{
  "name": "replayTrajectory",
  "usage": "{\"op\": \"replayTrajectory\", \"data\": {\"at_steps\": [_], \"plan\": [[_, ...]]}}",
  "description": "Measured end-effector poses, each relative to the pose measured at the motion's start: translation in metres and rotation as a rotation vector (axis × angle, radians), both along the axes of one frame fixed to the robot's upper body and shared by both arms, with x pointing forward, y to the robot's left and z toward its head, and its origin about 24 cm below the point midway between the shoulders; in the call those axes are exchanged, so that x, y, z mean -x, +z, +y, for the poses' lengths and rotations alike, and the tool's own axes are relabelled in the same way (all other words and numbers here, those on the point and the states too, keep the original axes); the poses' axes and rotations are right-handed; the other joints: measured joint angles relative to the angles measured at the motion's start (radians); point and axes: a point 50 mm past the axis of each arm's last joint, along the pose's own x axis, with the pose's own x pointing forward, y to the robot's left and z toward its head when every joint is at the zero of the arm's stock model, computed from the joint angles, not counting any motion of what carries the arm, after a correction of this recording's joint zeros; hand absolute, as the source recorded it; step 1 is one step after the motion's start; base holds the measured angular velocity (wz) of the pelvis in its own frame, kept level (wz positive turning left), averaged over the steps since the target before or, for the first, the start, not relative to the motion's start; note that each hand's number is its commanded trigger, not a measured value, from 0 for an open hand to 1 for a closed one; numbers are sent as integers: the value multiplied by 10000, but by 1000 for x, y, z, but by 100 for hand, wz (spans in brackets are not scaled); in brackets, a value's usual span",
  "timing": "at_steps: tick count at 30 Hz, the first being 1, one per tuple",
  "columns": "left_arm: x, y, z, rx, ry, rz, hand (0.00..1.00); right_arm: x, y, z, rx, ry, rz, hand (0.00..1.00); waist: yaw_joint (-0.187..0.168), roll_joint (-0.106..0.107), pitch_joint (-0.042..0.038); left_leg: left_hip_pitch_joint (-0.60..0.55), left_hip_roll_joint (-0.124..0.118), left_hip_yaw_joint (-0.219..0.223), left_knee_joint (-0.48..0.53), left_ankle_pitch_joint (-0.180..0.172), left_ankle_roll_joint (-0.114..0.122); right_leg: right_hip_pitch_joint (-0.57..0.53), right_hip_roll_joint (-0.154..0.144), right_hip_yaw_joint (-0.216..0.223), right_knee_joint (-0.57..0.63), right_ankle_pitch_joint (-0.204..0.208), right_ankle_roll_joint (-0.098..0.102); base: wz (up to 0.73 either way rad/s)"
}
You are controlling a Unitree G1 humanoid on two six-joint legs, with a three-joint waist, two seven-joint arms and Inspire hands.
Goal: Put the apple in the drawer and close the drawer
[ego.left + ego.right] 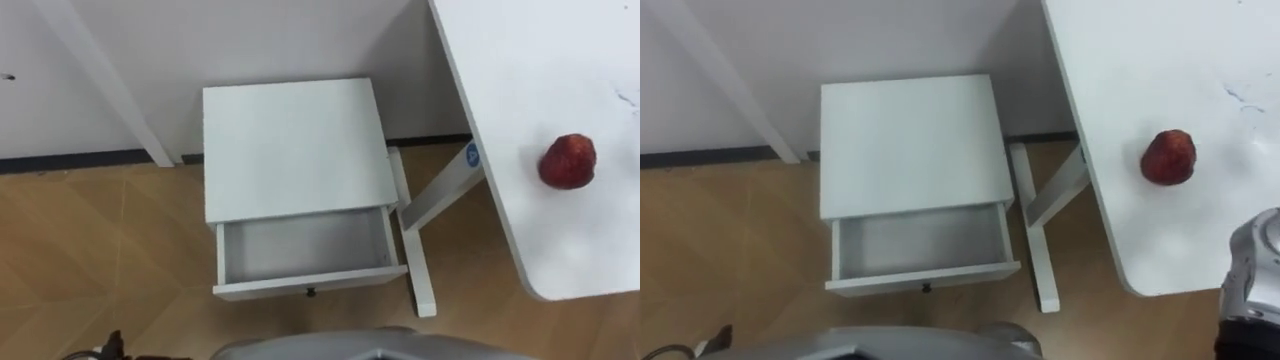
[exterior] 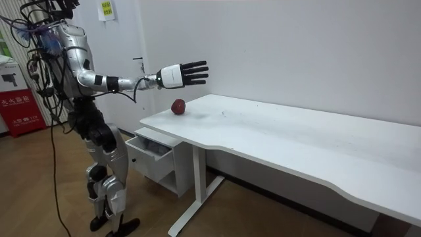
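A dark red apple [image 1: 568,161] lies near the left edge of the white table [image 1: 530,60], to my right. In front of me a small white cabinet [image 1: 295,150] stands on the floor against the wall. Its drawer [image 1: 300,247] is pulled out, and nothing lies in it. In the room view my right arm reaches out at elbow height. My right hand [image 2: 184,74] is open with straight fingers, hovering to the right of the apple [image 2: 178,106] without touching it.
The table's white leg and foot [image 1: 418,250] stand right beside the drawer's right side. A slanted white bar [image 1: 110,90] runs along the wall at the upper left. Wooden floor [image 1: 100,250] lies to the left of the cabinet.
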Motion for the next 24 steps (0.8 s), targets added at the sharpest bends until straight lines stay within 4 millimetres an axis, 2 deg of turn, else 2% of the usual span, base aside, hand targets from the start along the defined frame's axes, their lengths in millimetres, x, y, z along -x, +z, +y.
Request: {"op": "replayTrajectory", "data": {"at_steps": [5,9,16,24], "plan": [[0,0,0,14,-26,8,0,-9,8,11,177,994,-182,0,130,-33,9,8,-3,-59,-7,0,0,62,-3,-52,2,0,0,3],[-1,-1,-3,57,-228,26,0,-15,4,23,317,1803,185,0,269,-105,38,106,-5,-62,-40,-1,-1,148,-9,-89,-13,0,0,0],[-5,-2,-6,147,-592,42,0,-23,-12,47,1178,3826,1735,0,306,-90,-3,111,-14,-115,-9,-1,-2,186,-21,-127,-113,2,1,1],[-7,-2,-6,126,-729,61,0,-26,-15,55,1132,4553,1993,0,313,-118,10,143,-16,-164,5,0,-2,271,-30,-184,-133,2,1,0]]}}
